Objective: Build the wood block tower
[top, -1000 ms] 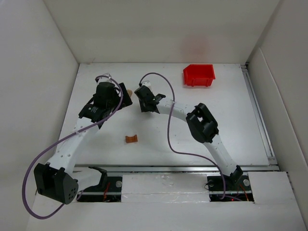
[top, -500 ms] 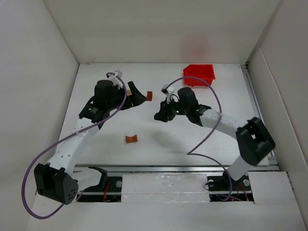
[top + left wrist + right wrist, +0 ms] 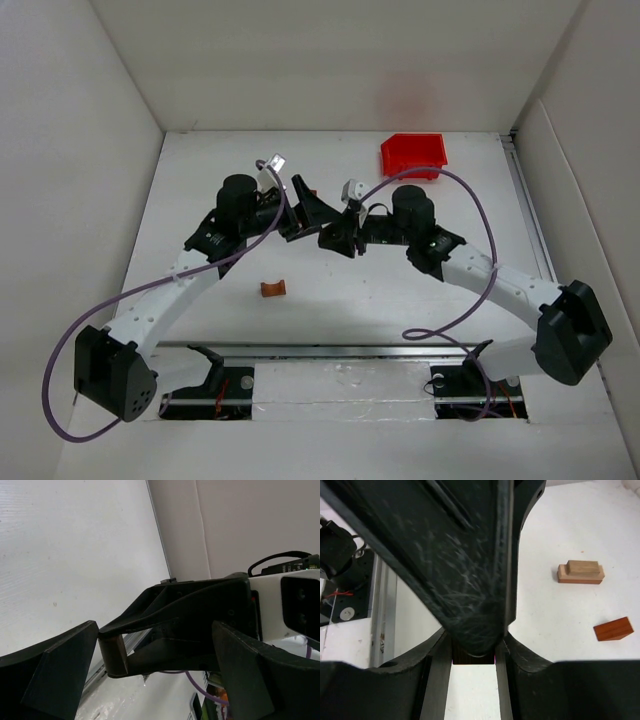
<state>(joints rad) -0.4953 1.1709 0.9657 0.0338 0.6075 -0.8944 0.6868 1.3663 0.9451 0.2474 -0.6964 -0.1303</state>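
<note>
Change since earlier frame: the right arm has swung its elbow out to the right and brought its gripper to mid-table. The left gripper (image 3: 155,640) has come in from the left to meet it.
Step in hand (judged): handover of one block from right to left, in the air above the table (image 3: 450,280).
Right gripper (image 3: 473,652): fingers pinch a dark brown block (image 3: 113,655) at their tips.
Left gripper state: fingers spread wide, one on each side of the block, neither touching it.
Block position: between the left fingers but nearer one of them, not centred.
Tower (image 3: 580,572): a tan base with a smaller tan piece on top, standing on the table beyond the grippers in the right wrist view. Hidden in the overhead view.
Loose pieces: a reddish-brown block (image 3: 613,628) near the tower. An arch block (image 3: 273,289) lies alone toward the near edge.
Red bin (image 3: 412,157): far right corner, well apart, not involved.
To do it well: centre the block between the left pads first, then close on the faces left free by the right fingers. The right should let go only after the left grip is firm.
Risk: an off-centre close could twist the block or nip the right fingertip.
</note>
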